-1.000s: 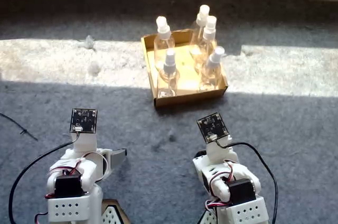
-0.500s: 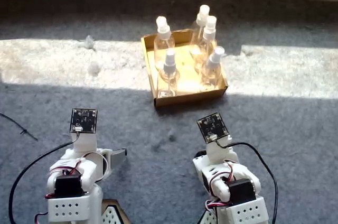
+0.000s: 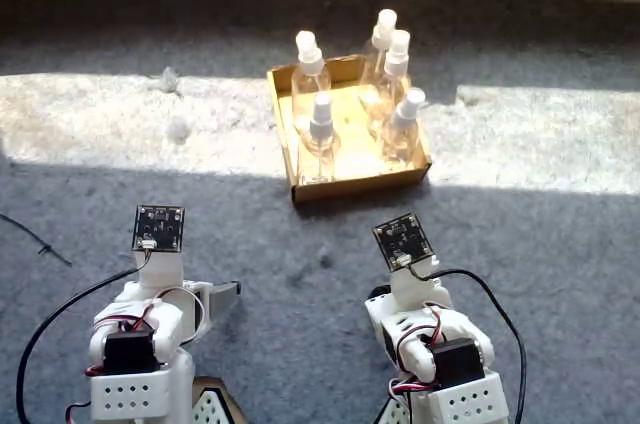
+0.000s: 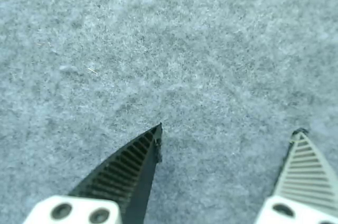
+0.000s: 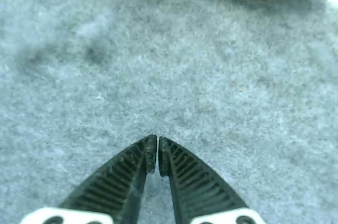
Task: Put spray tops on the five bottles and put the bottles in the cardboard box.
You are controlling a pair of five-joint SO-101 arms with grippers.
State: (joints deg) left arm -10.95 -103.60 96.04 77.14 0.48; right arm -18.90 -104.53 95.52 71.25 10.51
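5 bottles (image 3: 320,139), each with a white spray top (image 3: 311,47), stand upright in the cardboard box (image 3: 350,187) on the grey carpet (image 3: 540,244), well apart from both folded arms (image 3: 150,344); from the left wrist, the left hand (image 4: 229,129) hangs over the carpet, fingers spread apart, holding nothing; from the right wrist, the right hand (image 5: 157,139) has its fingers pressed together, holding nothing, with the box's edge beyond.

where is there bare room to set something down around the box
Bare carpet lies between the cardboard box and the two arms, and in the sunlit strip right of the box. Crowded: the box, packed with five spray bottles. Two white scraps sit left of it.
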